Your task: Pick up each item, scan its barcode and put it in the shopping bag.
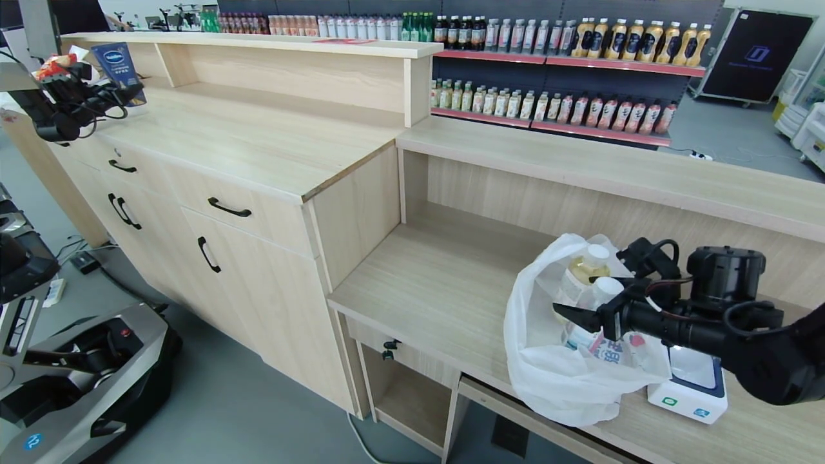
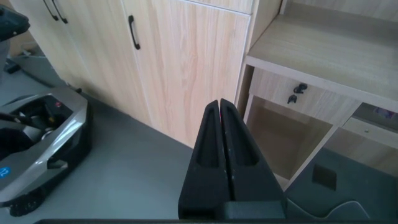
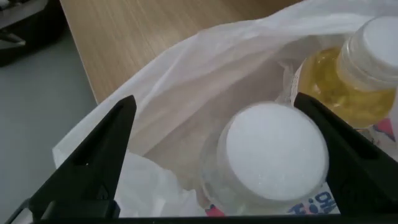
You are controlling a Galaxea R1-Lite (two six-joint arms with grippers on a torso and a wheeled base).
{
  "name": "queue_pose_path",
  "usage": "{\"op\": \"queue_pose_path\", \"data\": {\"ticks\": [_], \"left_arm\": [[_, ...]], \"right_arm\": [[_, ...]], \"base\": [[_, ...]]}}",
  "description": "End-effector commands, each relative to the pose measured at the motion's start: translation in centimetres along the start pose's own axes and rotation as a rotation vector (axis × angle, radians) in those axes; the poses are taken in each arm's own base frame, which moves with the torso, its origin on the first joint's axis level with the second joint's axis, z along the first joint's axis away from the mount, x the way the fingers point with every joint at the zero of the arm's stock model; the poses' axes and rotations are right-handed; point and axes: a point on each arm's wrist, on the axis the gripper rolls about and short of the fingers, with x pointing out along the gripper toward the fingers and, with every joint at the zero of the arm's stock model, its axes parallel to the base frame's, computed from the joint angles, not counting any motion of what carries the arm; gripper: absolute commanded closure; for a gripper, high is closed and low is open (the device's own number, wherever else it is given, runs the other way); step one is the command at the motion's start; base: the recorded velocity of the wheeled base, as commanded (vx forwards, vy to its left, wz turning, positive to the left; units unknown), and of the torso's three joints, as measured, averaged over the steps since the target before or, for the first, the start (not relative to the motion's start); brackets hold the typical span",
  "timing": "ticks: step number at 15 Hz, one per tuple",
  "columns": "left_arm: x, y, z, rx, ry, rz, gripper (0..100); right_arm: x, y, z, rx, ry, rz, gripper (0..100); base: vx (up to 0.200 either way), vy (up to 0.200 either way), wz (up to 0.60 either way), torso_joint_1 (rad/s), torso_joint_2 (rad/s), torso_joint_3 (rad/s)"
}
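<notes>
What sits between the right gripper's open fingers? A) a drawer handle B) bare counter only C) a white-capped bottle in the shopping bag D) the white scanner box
C: in the right wrist view the right gripper has its fingers spread on either side of the white-capped bottle, which stands inside the shopping bag beside a yellow-liquid bottle.

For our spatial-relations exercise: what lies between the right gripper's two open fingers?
A white-capped bottle, standing in the shopping bag, shows between them in the right wrist view.
</notes>
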Motion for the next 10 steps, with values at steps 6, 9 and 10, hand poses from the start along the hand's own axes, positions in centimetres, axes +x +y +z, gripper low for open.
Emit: {"op": "queue_pose_path", "data": {"ticks": [6,9,10], "left_arm": [[0.0,0.0,0.0,0.000,0.000,0.001,100],[0.0,0.0,0.0,-0.001,0.000,0.001,100],[0.0,0.0,0.0,0.000,0.000,0.001,100]], "right_arm": [[-11.8,0.2,7.0,-0.123,-0.028,-0.270,0],[-13.5,-0.2,7.6,-0.138,-0.041,-0.384,0],[-13.9,-0.1,8.0,-0.146,-0.054,-0.398,0]], "base": [[0.000,0.000,0.00,0.000,0.00,0.000],[0.000,0.000,-0.40,0.000,0.00,0.003],[0.000,0.000,-0.60,0.012,-0.01,0.002]]}}
